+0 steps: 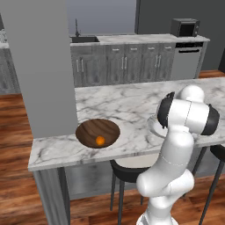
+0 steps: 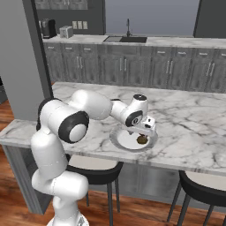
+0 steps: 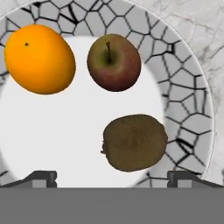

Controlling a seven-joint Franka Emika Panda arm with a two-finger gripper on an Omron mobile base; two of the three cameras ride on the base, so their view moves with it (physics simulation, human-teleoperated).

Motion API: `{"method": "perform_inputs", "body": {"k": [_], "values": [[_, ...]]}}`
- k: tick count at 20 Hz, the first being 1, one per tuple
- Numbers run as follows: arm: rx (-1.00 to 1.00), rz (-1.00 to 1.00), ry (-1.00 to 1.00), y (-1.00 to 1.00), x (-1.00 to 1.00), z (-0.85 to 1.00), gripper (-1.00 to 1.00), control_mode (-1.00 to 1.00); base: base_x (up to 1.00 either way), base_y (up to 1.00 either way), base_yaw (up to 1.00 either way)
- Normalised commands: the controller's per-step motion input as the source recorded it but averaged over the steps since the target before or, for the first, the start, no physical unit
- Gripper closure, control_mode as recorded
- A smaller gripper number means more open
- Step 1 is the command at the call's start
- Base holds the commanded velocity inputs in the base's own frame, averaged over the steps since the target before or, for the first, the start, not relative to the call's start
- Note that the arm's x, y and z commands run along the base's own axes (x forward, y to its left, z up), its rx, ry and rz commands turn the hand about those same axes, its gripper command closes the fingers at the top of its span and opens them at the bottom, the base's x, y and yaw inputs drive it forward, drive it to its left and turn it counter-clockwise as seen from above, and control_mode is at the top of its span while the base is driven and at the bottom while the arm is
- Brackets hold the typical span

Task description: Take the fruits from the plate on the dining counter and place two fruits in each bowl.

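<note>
My gripper hangs open just above the plate on the dining counter, its fingertips spread wide and holding nothing. On the white plate with its cracked grey rim lie a bright orange fruit, a reddish-brown apple and an olive-brown kiwi. The kiwi is nearest to the fingers. To the left, the dark wood-grained bowl holds one orange fruit. The arm hides most of the plate in the left base view.
A grey pillar stands at the counter's left end, close to the wooden bowl. Black stools sit under the counter's front edge. Behind are grey cabinets with a sink and a microwave.
</note>
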Motion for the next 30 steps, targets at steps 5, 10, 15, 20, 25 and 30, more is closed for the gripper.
{"method": "perform_inputs", "body": {"k": [5, 10, 15, 20, 25, 30], "values": [[0.00, 0.00, 0.00, -0.26, 0.02, -0.05, -1.00, -1.00, 0.00, 0.00, 0.00], [0.00, 0.00, 0.00, 0.00, 0.00, -0.35, -1.00, -1.00, 0.00, 0.00, 0.00], [0.00, 0.00, 0.00, 0.22, -0.01, -0.23, -1.00, -1.00, 0.00, 0.00, 0.00], [0.00, 0.00, 0.00, 0.05, 0.06, -0.02, -1.00, -1.00, 0.00, 0.00, 0.00], [0.00, 0.00, 0.00, 0.00, 0.00, -0.07, -1.00, -1.00, 0.00, 0.00, 0.00], [0.00, 0.00, 0.00, 0.00, 0.00, -0.20, -1.00, -1.00, 0.00, 0.00, 0.00]]}}
